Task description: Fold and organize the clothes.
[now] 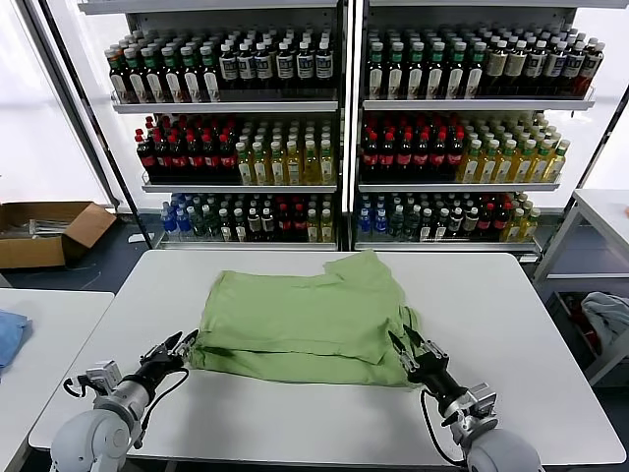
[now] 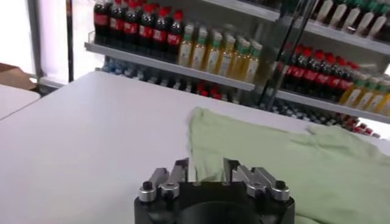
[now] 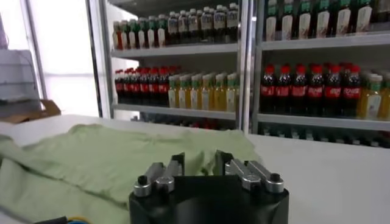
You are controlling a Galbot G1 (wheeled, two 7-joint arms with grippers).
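The clothes, one light green shirt (image 1: 305, 315), lie folded in half across the middle of the white table (image 1: 491, 295), with a sleeve sticking out toward the far side. My left gripper (image 1: 187, 342) sits low at the shirt's near left corner, and its fingers stand apart. At the near right corner my right gripper (image 1: 401, 344) is open too. In the left wrist view the shirt (image 2: 292, 164) begins just past the left gripper (image 2: 206, 167). In the right wrist view the shirt's (image 3: 109, 152) edge lies just beyond the right gripper (image 3: 199, 159). Neither gripper holds anything.
Tall shelves of bottles (image 1: 334, 128) stand behind the table. A cardboard box (image 1: 44, 231) lies on the floor at the far left. A blue cloth (image 1: 8, 334) rests on the neighbouring left table. A pale grey-blue cloth (image 1: 609, 320) lies in a bin at the right.
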